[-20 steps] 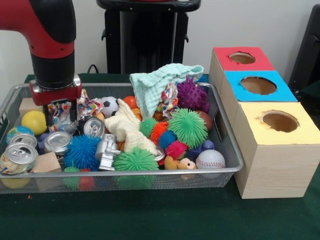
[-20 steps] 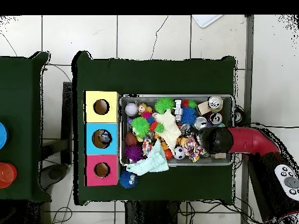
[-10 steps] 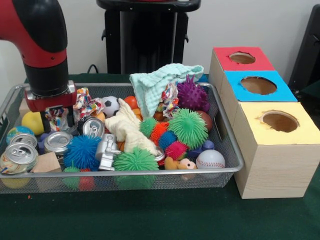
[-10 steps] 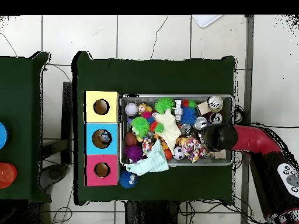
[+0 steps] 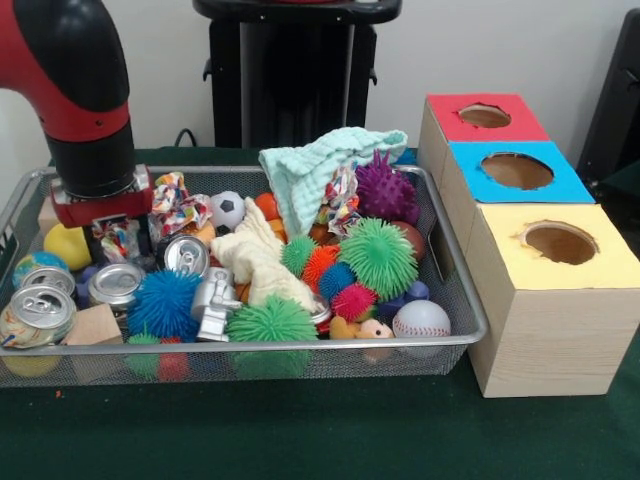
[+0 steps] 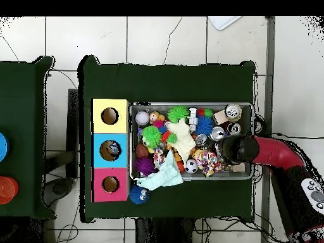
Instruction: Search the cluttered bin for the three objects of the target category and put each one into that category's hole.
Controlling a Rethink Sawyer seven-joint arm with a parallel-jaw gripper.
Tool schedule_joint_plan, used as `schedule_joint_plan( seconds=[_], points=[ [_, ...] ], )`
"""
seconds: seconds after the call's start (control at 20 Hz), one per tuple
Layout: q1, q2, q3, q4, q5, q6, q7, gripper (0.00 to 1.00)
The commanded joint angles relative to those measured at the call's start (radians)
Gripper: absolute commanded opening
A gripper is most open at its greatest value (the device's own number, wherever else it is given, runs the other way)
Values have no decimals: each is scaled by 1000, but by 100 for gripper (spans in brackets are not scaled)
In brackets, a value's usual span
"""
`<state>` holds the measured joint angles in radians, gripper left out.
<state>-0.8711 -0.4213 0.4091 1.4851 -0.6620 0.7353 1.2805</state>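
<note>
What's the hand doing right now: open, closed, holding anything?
Hand: down in the wire mesh bin, right at a crumpled multicoloured patterned cloth. It is open; whether it is holding anything cannot be told.

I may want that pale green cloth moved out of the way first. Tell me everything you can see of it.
The cloth is pale mint green with a knitted or terry look, soft and crumpled. It stands heaped at the far side of the wire bin, its top edge above the rim. A purple spiky ball sits beside it, a patterned fabric piece against its front. From overhead it drapes over the bin's edge.
</note>
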Motion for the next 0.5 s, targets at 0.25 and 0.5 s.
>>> schedule_joint_plan(
  seconds=[0.25,0.5],
  points=[
    [175,55,-102,157,-249,-135,2,100],
    [335,36,-234,109,-341,-233,195,0]
  ],
)
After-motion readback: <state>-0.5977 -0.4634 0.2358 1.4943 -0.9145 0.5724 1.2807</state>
